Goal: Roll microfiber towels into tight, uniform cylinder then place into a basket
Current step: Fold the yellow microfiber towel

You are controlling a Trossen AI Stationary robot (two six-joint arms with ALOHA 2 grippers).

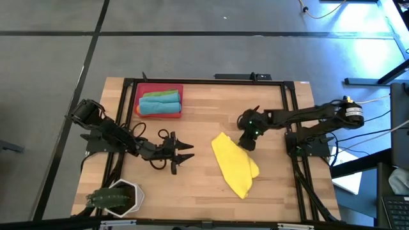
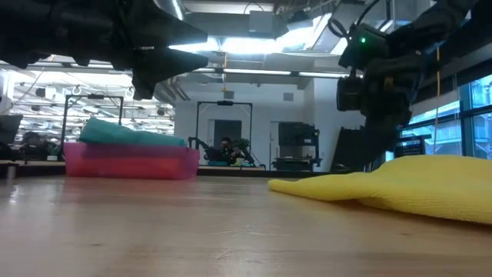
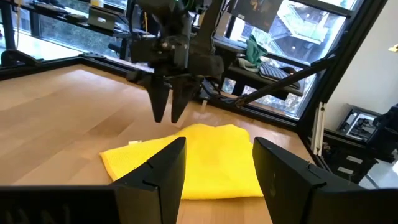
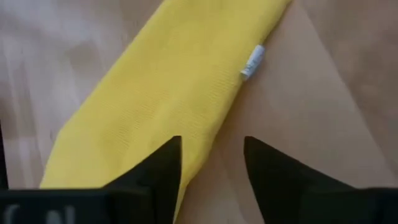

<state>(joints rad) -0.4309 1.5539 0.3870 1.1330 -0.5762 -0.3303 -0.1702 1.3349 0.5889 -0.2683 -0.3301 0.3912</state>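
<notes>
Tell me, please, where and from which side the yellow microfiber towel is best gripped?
Probably at the yellow microfiber towel's end under the right gripper, near its white tag, coming straight down: it lies flat and folded, so only an edge gives the fingers a pinch.

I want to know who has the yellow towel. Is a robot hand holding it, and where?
Nothing is held. The right gripper hangs open just above the yellow towel, at its edge. The left gripper is open too, away from it.
</notes>
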